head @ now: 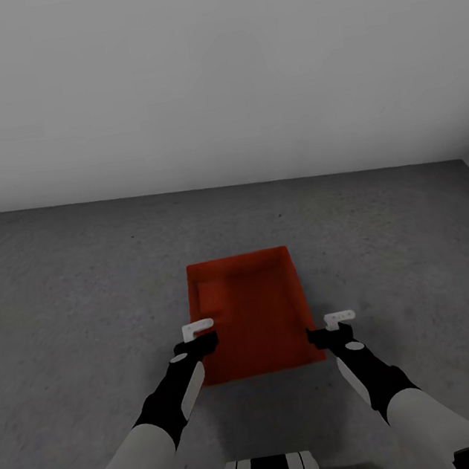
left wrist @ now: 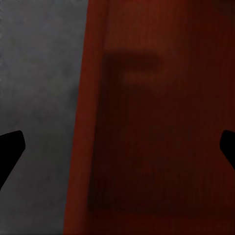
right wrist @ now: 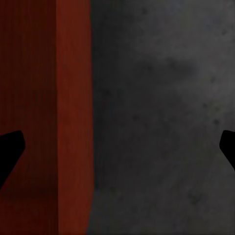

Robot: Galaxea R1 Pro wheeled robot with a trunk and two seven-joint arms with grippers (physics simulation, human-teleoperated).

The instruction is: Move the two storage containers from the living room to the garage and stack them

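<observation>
Red bin (head: 258, 314) on grey floor (head: 84, 287); left gripper (head: 198, 328) and right gripper (head: 339, 317) flank its near corners, jaws spread wide, gripping nothing.

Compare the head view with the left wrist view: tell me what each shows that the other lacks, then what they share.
Head view alone: the white wall, both arms, the right gripper beside the bin's right wall, and the left gripper over its left wall. Left wrist view alone: two dark fingers spread wide at the frame edges, and the bin's fine ribbing. Both: the orange-red bin on the grey concrete floor.
</observation>
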